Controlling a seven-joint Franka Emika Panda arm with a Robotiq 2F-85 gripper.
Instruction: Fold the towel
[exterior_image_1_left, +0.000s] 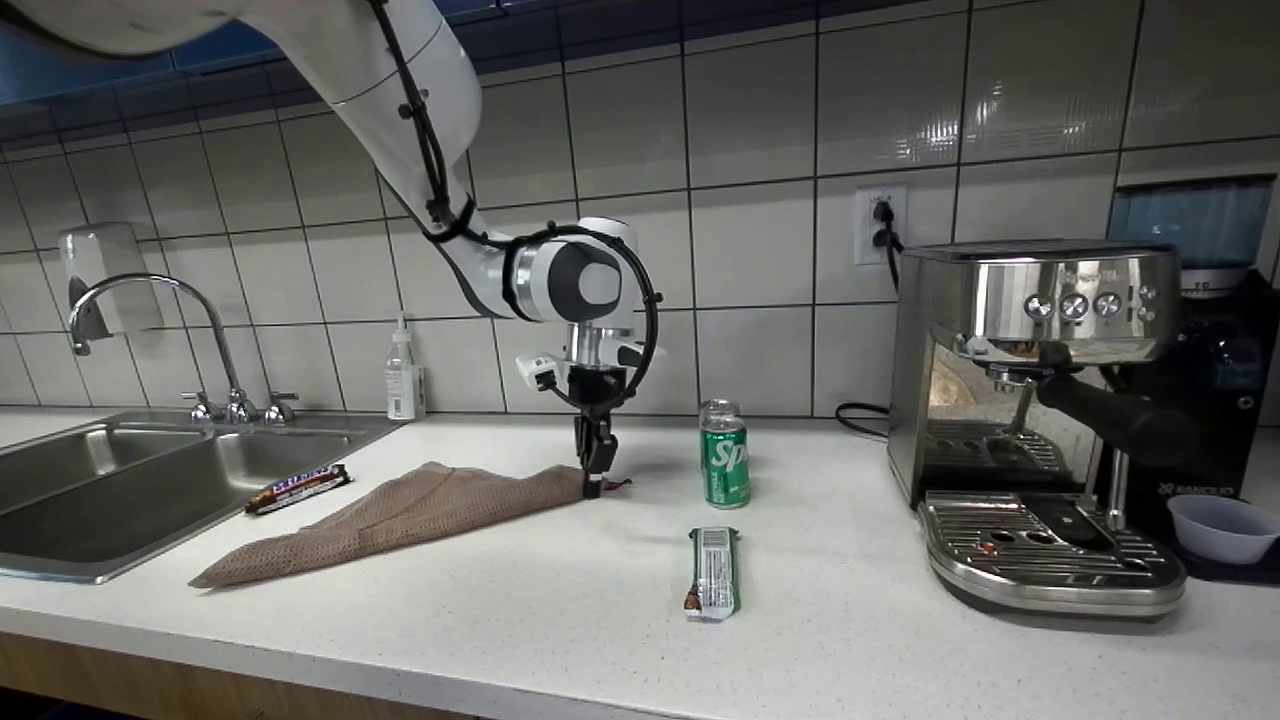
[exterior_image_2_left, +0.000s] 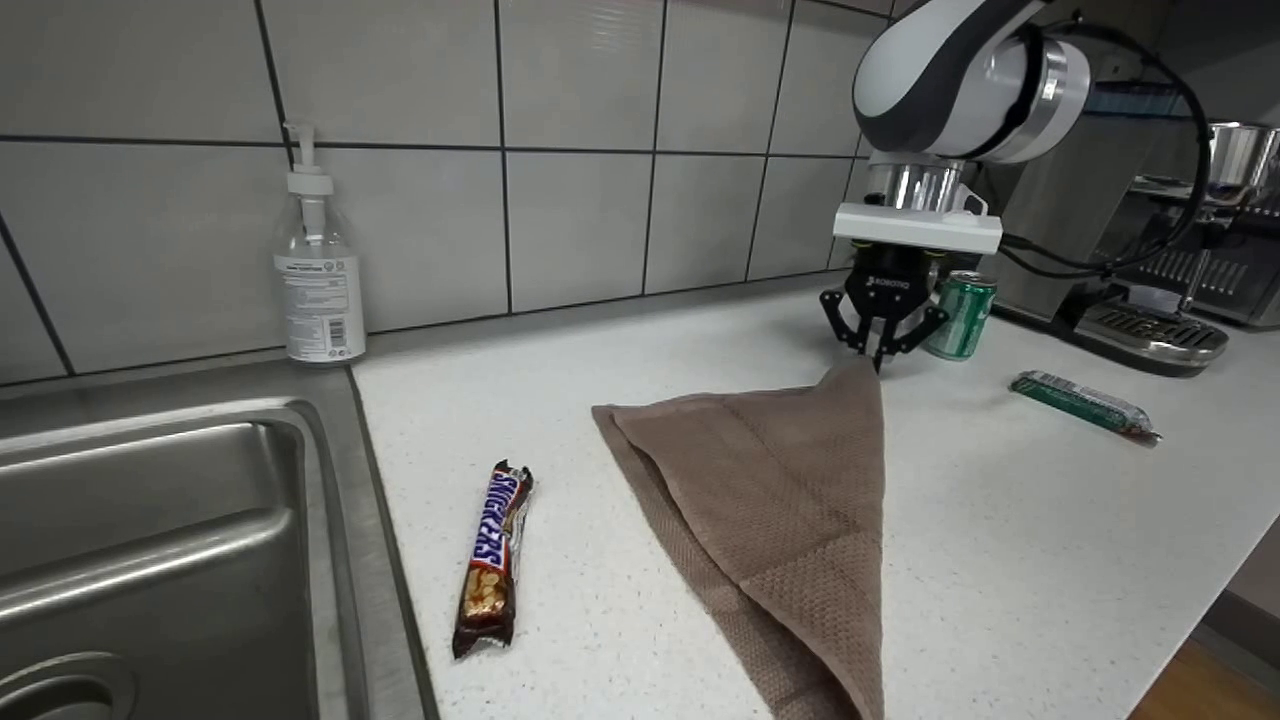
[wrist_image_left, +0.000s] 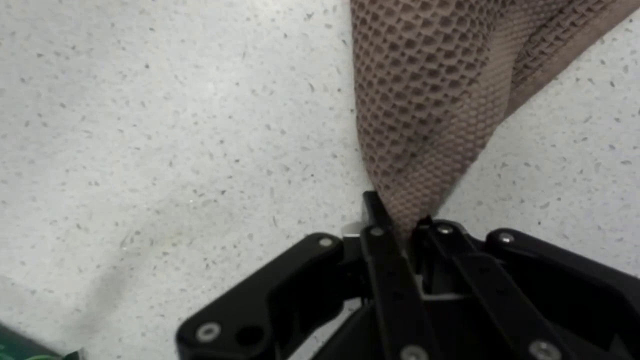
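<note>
A brown textured towel (exterior_image_1_left: 430, 510) lies on the white counter, also seen in an exterior view (exterior_image_2_left: 790, 500). It is doubled over into a roughly triangular shape, with its layers showing along one edge. My gripper (exterior_image_1_left: 592, 488) points straight down at the towel's corner near the can, low over the counter, and shows there in an exterior view too (exterior_image_2_left: 875, 358). In the wrist view the fingers (wrist_image_left: 404, 217) are shut on the towel's corner (wrist_image_left: 425, 90), which narrows to a point between them. The pinched tip is partly hidden by the fingers.
A green Sprite can (exterior_image_1_left: 725, 455) stands close beside the gripper. A green-wrapped bar (exterior_image_1_left: 714, 573) lies nearer the front edge. A Snickers bar (exterior_image_2_left: 492, 560) lies between towel and sink (exterior_image_2_left: 345, 560). A soap bottle (exterior_image_1_left: 401, 375) and an espresso machine (exterior_image_1_left: 1040, 300) stand at the back.
</note>
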